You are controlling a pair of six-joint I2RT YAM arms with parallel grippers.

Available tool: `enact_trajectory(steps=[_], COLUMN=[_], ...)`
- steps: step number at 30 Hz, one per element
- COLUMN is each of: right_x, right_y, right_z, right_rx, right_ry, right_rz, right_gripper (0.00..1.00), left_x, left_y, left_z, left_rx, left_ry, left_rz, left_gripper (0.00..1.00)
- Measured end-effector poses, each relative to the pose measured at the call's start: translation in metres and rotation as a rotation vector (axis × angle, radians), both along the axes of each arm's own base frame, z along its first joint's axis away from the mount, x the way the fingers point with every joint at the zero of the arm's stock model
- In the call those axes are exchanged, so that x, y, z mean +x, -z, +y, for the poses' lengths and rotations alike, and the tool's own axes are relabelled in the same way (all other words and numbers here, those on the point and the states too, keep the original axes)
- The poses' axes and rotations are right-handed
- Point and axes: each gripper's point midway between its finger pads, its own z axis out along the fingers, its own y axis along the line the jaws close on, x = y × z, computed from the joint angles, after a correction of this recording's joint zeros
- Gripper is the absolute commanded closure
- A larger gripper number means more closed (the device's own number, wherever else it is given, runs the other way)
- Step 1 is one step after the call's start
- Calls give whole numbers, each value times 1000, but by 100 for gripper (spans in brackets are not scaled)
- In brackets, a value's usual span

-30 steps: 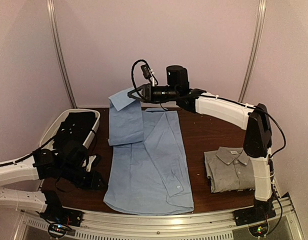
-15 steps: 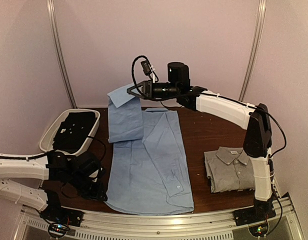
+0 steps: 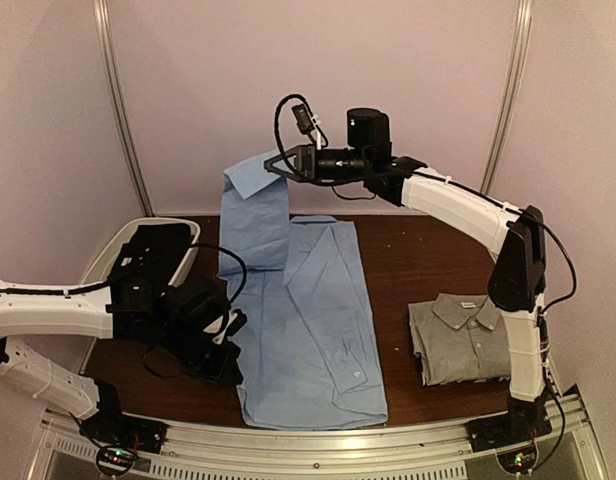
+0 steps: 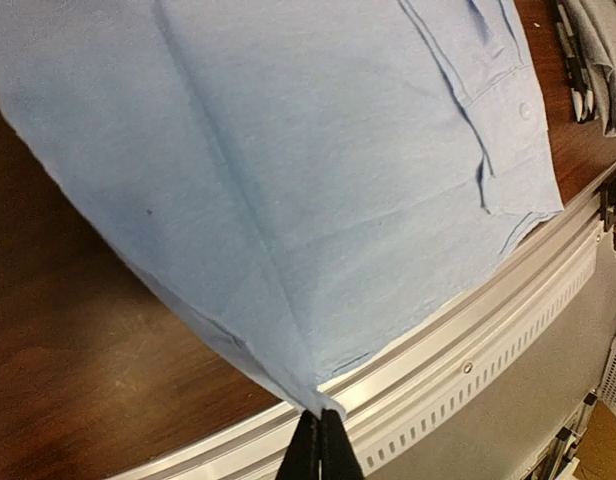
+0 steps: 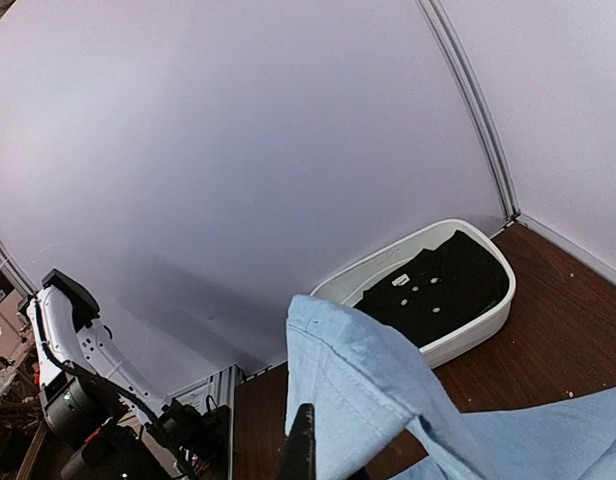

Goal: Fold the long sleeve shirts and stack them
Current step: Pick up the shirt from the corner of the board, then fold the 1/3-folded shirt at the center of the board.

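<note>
Spanning the table (image 3: 398,260) near-to-far, the light blue shirt (image 3: 308,320) is pinched at both ends: left gripper (image 4: 319,442) clamped on the near-left hem corner, right gripper (image 3: 273,168) clamped on the raised far-left edge.

Shows plain light blue, with small pale buttons, on the button shirt (image 3: 308,330) and plain mid grey on the folded shirt (image 3: 466,342). Shows dark reddish brown on the table (image 3: 403,265), white on the tub (image 5: 468,325), black with pale buttons on the garment (image 5: 438,285) inside it, and silver on the rail (image 4: 468,340).
</note>
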Motion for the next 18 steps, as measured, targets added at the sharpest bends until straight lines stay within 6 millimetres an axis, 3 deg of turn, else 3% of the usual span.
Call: enact_trajectory(steps=[5, 10, 15, 18], right_x=[13, 19, 14, 8], right_y=[-11, 2, 9, 5], right_z=[-17, -31, -51, -62], right_rx=[-19, -89, -161, -183], right_ry=[23, 43, 69, 83], right_rz=[-39, -42, -47, -61], right_gripper=[100, 100, 100, 100], left_x=[8, 12, 11, 5], left_y=[-6, -4, 1, 10], left_z=[-40, -75, -112, -123], left_rx=[-20, -44, -78, -79], left_ry=[110, 221, 340, 396], left_rz=[-19, -15, -3, 20], left_gripper=[100, 100, 100, 100])
